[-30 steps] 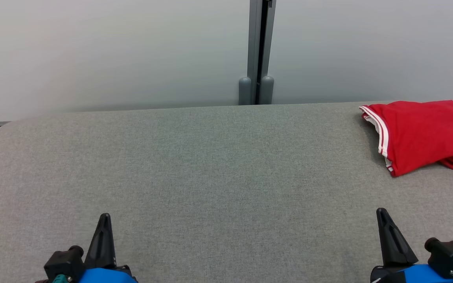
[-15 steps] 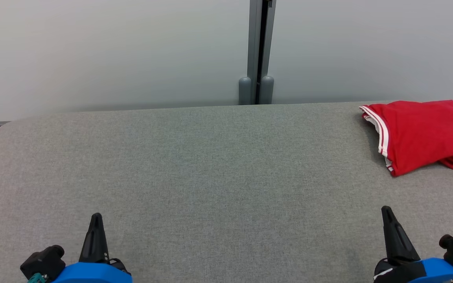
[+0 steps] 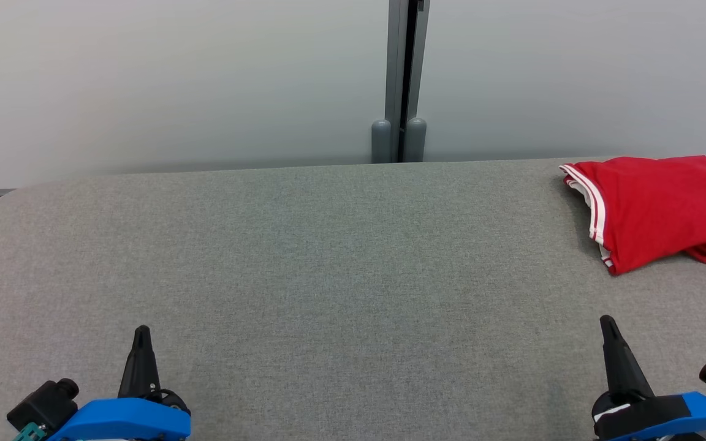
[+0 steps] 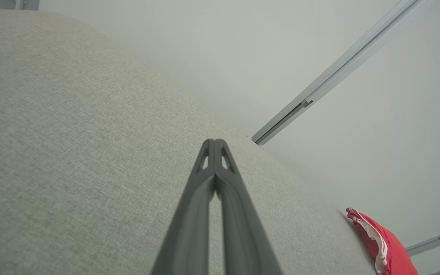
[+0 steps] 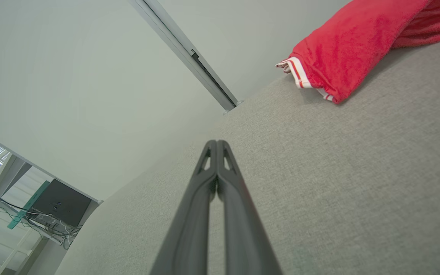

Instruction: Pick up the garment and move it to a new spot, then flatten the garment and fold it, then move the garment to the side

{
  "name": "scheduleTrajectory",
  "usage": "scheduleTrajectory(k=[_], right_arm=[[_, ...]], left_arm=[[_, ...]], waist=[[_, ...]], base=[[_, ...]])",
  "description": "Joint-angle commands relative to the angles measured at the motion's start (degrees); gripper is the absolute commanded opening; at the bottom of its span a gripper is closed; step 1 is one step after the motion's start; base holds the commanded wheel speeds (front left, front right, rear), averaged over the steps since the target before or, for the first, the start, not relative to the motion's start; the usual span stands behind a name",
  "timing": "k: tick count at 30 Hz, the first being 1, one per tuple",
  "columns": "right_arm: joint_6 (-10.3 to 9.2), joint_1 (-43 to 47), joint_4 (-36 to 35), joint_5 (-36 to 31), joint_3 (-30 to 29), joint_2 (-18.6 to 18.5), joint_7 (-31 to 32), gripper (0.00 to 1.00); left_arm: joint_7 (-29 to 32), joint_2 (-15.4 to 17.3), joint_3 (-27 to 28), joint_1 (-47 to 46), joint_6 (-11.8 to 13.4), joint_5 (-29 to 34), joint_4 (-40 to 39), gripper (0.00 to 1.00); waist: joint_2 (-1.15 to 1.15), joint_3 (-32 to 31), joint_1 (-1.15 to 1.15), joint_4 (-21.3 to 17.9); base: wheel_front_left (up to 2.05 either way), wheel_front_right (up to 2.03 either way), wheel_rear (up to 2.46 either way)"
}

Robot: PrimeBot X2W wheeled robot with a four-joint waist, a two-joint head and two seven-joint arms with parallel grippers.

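Red garment (image 3: 653, 208) on grey table (image 3: 328, 275), pale wall (image 3: 144, 79) behind

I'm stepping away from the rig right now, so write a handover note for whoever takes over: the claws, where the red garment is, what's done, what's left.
Left claw: shut, empty, at the near left of the grey fabric-covered table.
Right claw: shut, empty, at the near right, apart from the garment.
Red fabric garment with white-striped trim: lies folded at the table's far right, with nothing touching it.
Done, by the look of it: folding and the move to the side.
Left: probably nothing. A layer pokes out at its right corner, so check the fold.
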Motion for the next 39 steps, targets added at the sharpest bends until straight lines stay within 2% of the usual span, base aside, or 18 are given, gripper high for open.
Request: scheduleTrajectory(k=[1, 39], right_arm=[[0.00, -1.8, -0.5, 1.6, -0.2, -0.4, 0.3, 0.00], [0.01, -5.0, 1.8, 27.3, -1.5, -0.4, 5.6, 0.00]], left_arm=[[0.3, 0.1, 0.4, -1.9, -0.3, -1.6, -1.0, 0.00], [6.9, -0.2, 3.1, -4.1, -1.7, -27.1, -1.5, 0.00]], waist=[[0.00, 0.0, 0.00, 0.0], [0.00, 0.1, 0.00, 0.0]], base=[[0.00, 0.00, 0.00], [0.00, 0.00, 0.00]])
